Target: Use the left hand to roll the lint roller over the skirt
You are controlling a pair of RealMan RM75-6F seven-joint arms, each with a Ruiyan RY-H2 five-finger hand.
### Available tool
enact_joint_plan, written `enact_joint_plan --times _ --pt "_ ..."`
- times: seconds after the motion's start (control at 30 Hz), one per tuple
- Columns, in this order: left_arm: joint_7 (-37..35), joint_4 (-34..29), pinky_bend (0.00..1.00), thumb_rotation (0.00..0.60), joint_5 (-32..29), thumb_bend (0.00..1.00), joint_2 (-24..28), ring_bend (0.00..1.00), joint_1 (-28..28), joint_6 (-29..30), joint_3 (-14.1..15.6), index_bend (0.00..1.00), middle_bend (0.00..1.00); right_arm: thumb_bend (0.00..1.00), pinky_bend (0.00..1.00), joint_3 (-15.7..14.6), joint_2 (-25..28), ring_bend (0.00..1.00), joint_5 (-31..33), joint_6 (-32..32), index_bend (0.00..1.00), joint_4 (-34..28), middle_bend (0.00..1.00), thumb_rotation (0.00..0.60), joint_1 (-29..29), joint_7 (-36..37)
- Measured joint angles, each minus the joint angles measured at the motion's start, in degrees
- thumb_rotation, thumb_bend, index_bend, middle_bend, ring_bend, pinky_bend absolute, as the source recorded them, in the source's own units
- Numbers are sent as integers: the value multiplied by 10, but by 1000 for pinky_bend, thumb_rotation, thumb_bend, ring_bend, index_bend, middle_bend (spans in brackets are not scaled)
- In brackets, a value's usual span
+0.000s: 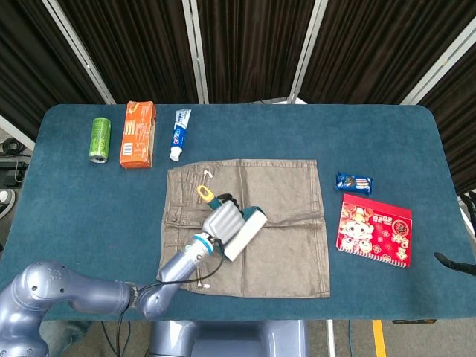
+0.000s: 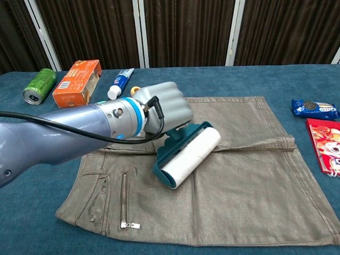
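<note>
A grey-brown skirt (image 1: 282,193) (image 2: 249,175) lies flat in the middle of the blue table. My left hand (image 1: 221,222) (image 2: 162,111) grips the teal handle of the lint roller (image 1: 245,234) (image 2: 191,158). Its white roll lies on the skirt near the middle, slanted. The handle's yellow end (image 1: 203,192) sticks out behind the hand. At the far right edge of the head view, only dark fingertips of my right hand (image 1: 454,262) show, off the table.
A green can (image 1: 100,139), an orange box (image 1: 138,133) and a toothpaste tube (image 1: 179,134) lie along the back left. A blue cookie pack (image 1: 353,182) and a red calendar (image 1: 375,230) lie right of the skirt.
</note>
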Motion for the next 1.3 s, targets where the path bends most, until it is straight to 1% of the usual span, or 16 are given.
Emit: enact_joint_plan --times 0.2,0.6,0.93,1.07,1.3 --pt "20 -8 436 600 -7 784 -13 387 -20 12 2 606 444 0 0 1 1 0 0 2 0 1 0 600 -2 3" --pt "18 6 437 600 -25 787 -10 387 -18 23 29 609 444 0 0 1 2 0 0 4 0 0 0 600 -3 2" --pt "-5 22 437 600 -29 789 40 388 4 28 56 610 445 0 0 1 1 0 -1 4 0 -1 0 600 -3 -2" --pt "-29 32 438 600 -32 788 67 389 22 27 68 612 446 0 0 1 0 0 -2 4 0 -2 0 600 -2 -5" --pt "-63 64 438 600 -35 790 88 389 50 19 88 612 446 0 0 0 -1 0 -3 3 0 -6 0 600 -1 -13"
